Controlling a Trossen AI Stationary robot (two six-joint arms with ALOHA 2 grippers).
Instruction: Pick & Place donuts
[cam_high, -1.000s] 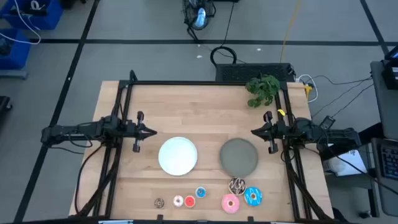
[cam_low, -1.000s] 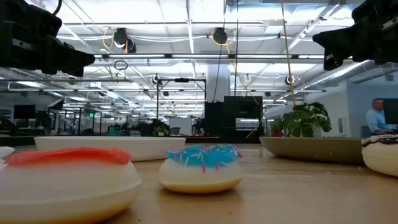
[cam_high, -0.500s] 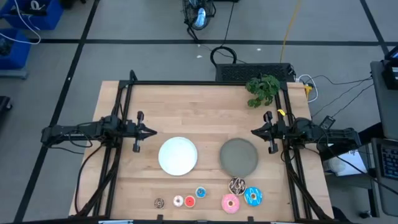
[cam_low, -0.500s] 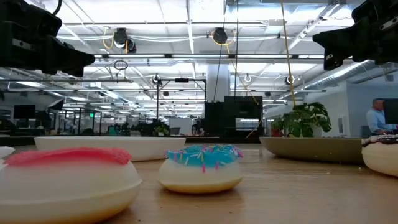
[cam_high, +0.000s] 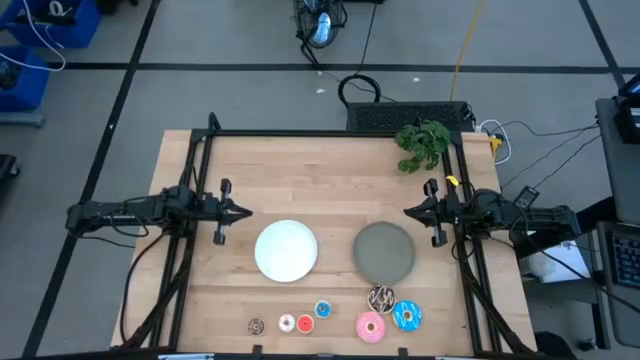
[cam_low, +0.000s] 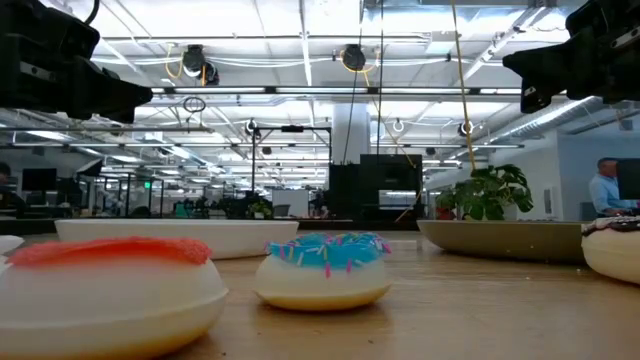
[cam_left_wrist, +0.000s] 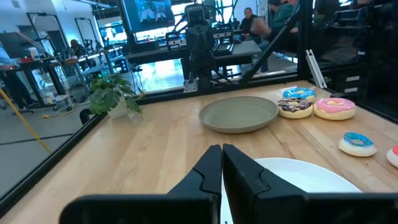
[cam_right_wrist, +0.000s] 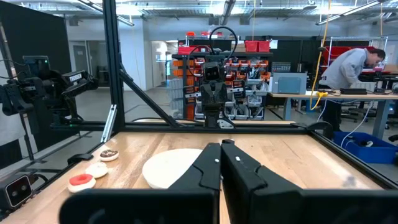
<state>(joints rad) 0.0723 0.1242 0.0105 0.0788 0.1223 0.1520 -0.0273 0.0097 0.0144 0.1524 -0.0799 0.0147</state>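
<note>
Nothing's budged in the last second: my left gripper (cam_high: 243, 211) and right gripper (cam_high: 410, 211) still sit pinched shut and empty at the table sides. So I haven't started; all the donuts (cam_high: 322, 310) are lined up along the near edge, plates bare. The right wrist cam catches a person (cam_right_wrist: 351, 68) at a bench behind.

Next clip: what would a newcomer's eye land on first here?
Probably the two round plates mid-table, the white plate beside the grey plate, both bare. Next, the row of seven small donuts along the near edge, from the tiny brown donut to the blue donut. The left tool and right tool face each other, shut, above the plates' outer sides.
</note>
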